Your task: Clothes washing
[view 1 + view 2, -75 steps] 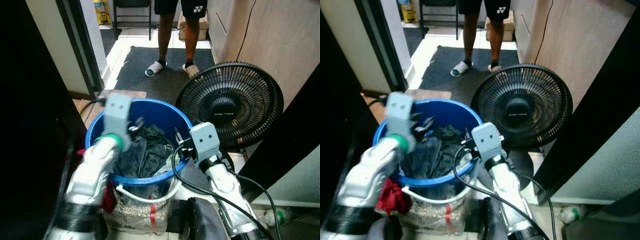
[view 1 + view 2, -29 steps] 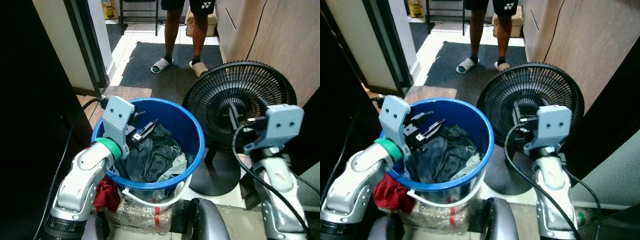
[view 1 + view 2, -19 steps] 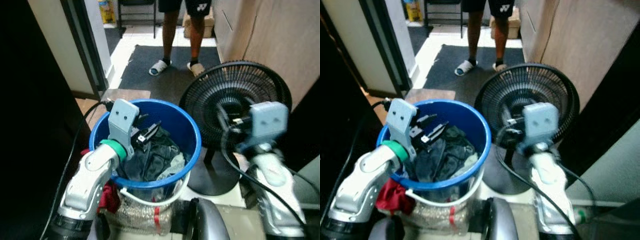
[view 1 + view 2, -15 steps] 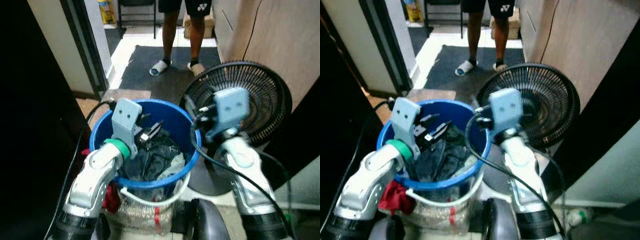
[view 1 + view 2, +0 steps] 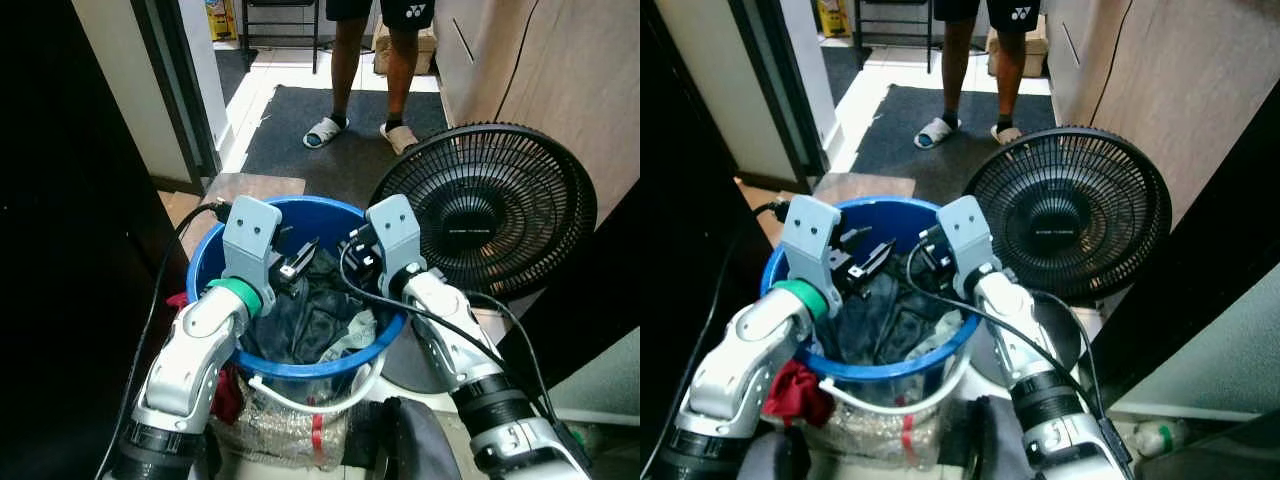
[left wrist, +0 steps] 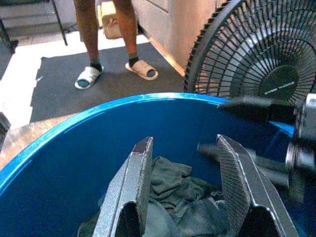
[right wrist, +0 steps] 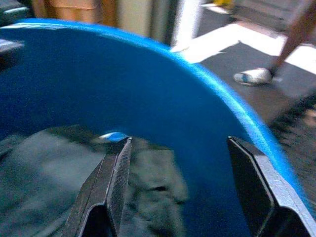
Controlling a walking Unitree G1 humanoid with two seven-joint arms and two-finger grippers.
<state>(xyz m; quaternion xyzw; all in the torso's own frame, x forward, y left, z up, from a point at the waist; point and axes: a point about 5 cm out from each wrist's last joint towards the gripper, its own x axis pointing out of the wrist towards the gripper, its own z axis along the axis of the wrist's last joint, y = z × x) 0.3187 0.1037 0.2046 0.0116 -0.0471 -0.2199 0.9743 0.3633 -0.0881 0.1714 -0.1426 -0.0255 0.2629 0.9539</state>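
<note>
Left gripper (image 6: 185,173) and right gripper (image 7: 185,177), both wide, empty, above dark clothes (image 5: 315,320) inside blue bucket (image 5: 215,262).

Right gripper (image 5: 352,252), formerly in front of the fan (image 5: 487,210), now over the blue bucket (image 5: 376,328), fingers apart.

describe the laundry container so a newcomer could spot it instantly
Just left of the round black floor fan stands a round bright blue plastic bucket, holding dark crumpled clothes. Both grippers, left and right, hover open over it; nothing else nearby is blue.
</note>
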